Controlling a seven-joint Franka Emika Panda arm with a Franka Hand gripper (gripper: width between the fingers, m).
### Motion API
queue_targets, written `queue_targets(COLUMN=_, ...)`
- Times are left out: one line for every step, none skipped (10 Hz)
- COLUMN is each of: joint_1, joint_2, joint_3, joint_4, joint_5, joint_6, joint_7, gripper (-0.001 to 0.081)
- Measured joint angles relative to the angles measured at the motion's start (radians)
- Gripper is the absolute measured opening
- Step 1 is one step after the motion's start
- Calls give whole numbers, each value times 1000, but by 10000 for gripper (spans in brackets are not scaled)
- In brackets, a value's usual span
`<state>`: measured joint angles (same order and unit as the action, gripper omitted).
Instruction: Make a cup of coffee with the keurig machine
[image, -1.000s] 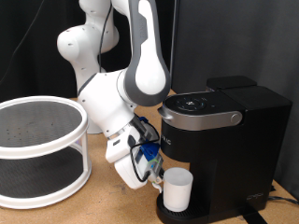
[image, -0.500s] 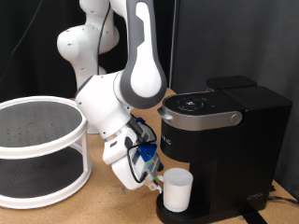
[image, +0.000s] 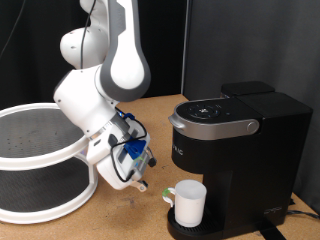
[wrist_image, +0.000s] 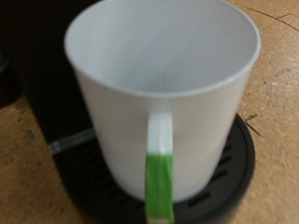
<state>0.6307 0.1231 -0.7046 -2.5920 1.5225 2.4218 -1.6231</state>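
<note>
Now the cup (image: 189, 203) is left on the machine's (image: 240, 150) drip tray (wrist_image: 234, 173), the gripper (image: 142, 185) pulled back, finger state indiscernible.

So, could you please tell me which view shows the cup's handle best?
The wrist view: the handle faces the camera up close, white above and green below. In the exterior view the cup is small on the keurig machine drip tray, its handle only a sliver.

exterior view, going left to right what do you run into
white two-tier rack → gripper, clear of the cup → cup on the drip tray → keurig machine
</note>
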Motion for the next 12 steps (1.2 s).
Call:
queue_targets(joint_1=-12, joint_2=-37, joint_3=-20, joint_4=-18, joint_5=-59, joint_6=-1, joint_7=36, gripper=803)
queue_targets(joint_1=-26, joint_2=-76, joint_3=-37, joint_4=-33, joint_5=-130, joint_6=-1, joint_7=80, gripper=803)
queue_targets(joint_1=-37, joint_2=-131, joint_3=-46, joint_4=-60, joint_5=-177, joint_6=-1, joint_7=111, gripper=803)
queue_targets(joint_1=-37, joint_2=-127, joint_3=-44, joint_4=-60, joint_5=-176, joint_6=4, joint_7=110, gripper=803)
queue_targets(joint_1=-37, joint_2=-126, joint_3=-43, joint_4=-59, joint_5=-176, joint_6=4, joint_7=99, gripper=803)
queue_targets(joint_1=-37, joint_2=-131, joint_3=-43, joint_4=-59, joint_5=-176, joint_6=1, joint_7=89, gripper=803)
queue_targets(joint_1=-37, joint_2=-145, joint_3=-43, joint_4=-58, joint_5=-176, joint_6=-4, joint_7=80, gripper=803)
queue_targets(joint_1=-37, joint_2=-172, joint_3=-43, joint_4=-58, joint_5=-177, joint_6=-8, joint_7=79, gripper=803)
queue_targets(joint_1=-38, joint_2=-209, joint_3=-43, joint_4=-58, joint_5=-192, joint_6=-10, joint_7=88, gripper=803)
queue_targets(joint_1=-41, joint_2=-253, joint_3=-43, joint_4=-60, joint_5=-223, joint_6=-10, joint_7=111, gripper=803)
queue_targets(joint_1=-48, joint_2=-296, joint_3=-42, joint_4=-62, joint_5=-266, joint_6=-12, joint_7=150, gripper=803)
queue_targets(joint_1=-58, joint_2=-340, joint_3=-41, joint_4=-64, joint_5=-314, joint_6=-21, joint_7=193, gripper=803)
